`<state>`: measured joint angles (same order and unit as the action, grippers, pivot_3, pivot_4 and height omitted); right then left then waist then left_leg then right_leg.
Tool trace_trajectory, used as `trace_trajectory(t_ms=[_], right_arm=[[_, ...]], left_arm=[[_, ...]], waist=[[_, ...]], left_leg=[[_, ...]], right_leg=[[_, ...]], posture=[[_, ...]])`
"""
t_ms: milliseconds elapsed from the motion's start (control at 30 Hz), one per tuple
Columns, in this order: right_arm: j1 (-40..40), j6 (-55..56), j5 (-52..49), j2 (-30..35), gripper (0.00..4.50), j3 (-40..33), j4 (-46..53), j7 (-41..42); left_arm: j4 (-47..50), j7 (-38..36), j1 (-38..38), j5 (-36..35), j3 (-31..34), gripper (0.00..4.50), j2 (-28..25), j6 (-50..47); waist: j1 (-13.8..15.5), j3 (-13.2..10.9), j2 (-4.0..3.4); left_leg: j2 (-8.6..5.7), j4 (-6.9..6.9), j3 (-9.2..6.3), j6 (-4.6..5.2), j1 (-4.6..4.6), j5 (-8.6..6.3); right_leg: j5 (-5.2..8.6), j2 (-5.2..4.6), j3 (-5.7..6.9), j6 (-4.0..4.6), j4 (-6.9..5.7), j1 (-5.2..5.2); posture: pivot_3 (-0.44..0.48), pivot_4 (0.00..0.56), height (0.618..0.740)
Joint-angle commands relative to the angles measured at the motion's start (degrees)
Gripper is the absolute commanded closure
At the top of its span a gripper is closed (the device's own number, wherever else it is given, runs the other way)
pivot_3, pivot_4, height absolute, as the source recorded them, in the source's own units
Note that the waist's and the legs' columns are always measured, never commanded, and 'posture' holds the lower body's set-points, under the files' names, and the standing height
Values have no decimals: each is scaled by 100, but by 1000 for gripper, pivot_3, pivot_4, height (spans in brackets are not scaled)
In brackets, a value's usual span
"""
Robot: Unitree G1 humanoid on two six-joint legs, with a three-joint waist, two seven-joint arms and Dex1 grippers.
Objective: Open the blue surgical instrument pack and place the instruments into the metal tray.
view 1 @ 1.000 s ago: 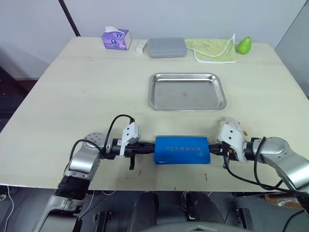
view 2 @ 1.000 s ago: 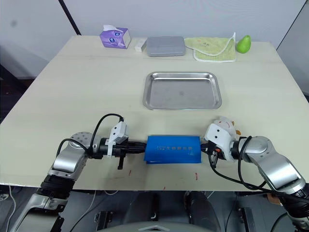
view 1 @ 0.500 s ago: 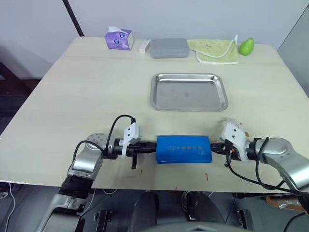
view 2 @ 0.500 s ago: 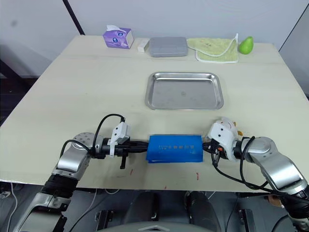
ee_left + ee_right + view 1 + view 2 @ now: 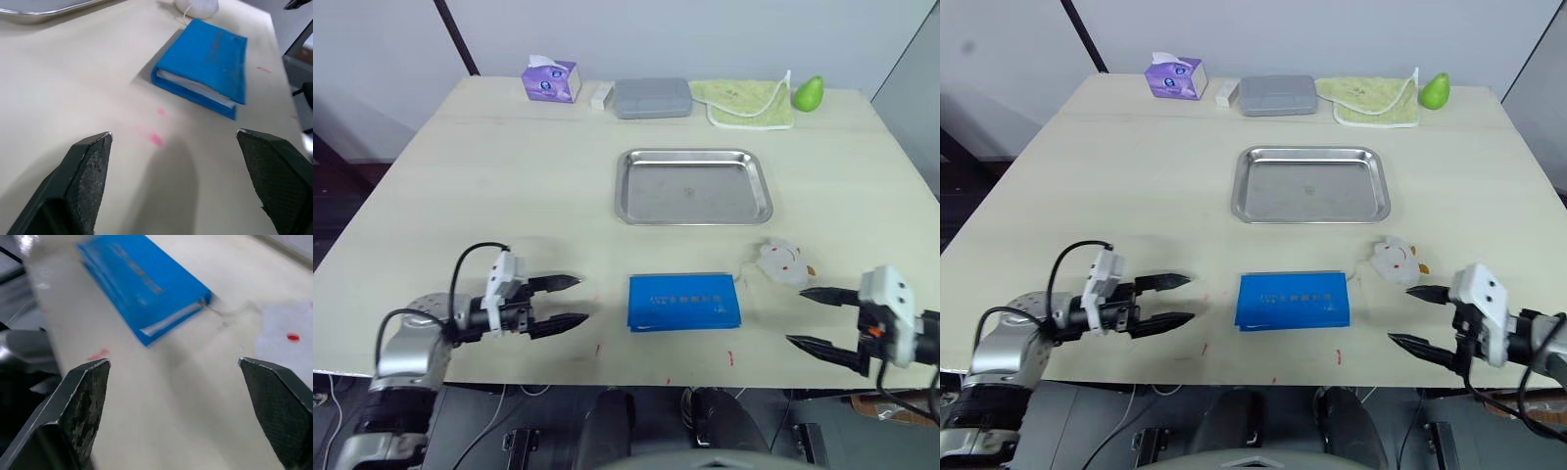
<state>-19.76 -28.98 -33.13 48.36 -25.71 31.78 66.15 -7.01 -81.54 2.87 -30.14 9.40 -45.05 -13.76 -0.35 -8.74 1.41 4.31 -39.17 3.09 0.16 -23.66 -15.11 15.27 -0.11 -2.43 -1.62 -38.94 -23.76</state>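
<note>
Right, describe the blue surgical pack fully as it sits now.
The blue surgical instrument pack is a flat rectangular pouch, bright blue with a line of gold-orange lettering across its top face. The left wrist view shows whitish layers between the blue covers along one edge. It lies closed and flat on the pale wooden table, near the front edge, in front of the metal tray. Nothing grips it: the left gripper and right gripper sit open on either side, apart from it.
</note>
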Motion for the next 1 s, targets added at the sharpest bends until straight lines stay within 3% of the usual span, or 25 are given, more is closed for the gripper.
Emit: trace_trajectory(t_ms=[33, 200, 367, 567, 800, 833, 900, 1000], right_arm=[[-334, 317, -253, -119, 8, -587, 198, 191], [-568, 592, -116, -239, 8, -340, 500, 98], [-24, 924, 592, -481, 8, 761, 645, -565], [904, 1566, 1680, -625, 8, 2320, 53, -826], [1597, 2236, 2166, -766, 8, 3110, -616, -776], [1696, 2254, 2169, -793, 399, 3192, -692, -762], [1810, 2263, 2162, -806, 686, 3277, -777, -737], [1957, 2549, 2442, -815, 2211, 3436, -1007, -828]], left_arm=[[484, -209, -184, -514, 448, 93, -203, -265], [836, -351, -323, -884, 689, 93, -303, -474], [1128, -269, -340, -884, 700, 93, -152, -232], [1641, -494, -202, -1236, 499, 93, -283, -664], [1674, -612, -35, -1001, 264, 93, -247, -430], [1684, -615, -19, -996, 236, 0, -244, -426], [1696, -617, 11, -991, 206, 0, -244, -417], [1697, -583, 37, -980, 168, 0, -246, -386]], waist=[[7, 0, 0], [-1, 0, 0], [-30, 0, -1], [-21, -1, 1], [-6, -3, -2], [-7, -3, -2], [-10, -3, -2], [-8, -3, -3]], left_leg=[[0, 0, 0, 0, 0, 0], [0, 0, -1, 0, 2, 0], [0, 0, -2, 0, 3, 0], [-1, 0, -4, 0, 0, 0], [-2, -1, -3, 0, 0, 0], [-2, -1, -2, 0, 0, 0], [-1, -1, -1, 0, 2, 0], [-1, -1, -2, 0, 0, 0]], right_leg=[[0, -1, 0, 0, 0, 0], [1, -2, 1, 1, -1, 2], [1, -1, 0, 1, -1, 2], [1, 0, 3, 2, 0, 1], [2, 1, 2, 3, 0, -1], [1, 1, 2, 3, -1, -1], [1, 1, 0, 3, -2, 0], [1, 2, 1, 3, -1, -1]], posture=[[0, 150, 738], [0, 150, 738], [0, 150, 738], [0, 150, 738], [0, 150, 738], [0, 150, 738], [0, 150, 738], [0, 150, 738]])
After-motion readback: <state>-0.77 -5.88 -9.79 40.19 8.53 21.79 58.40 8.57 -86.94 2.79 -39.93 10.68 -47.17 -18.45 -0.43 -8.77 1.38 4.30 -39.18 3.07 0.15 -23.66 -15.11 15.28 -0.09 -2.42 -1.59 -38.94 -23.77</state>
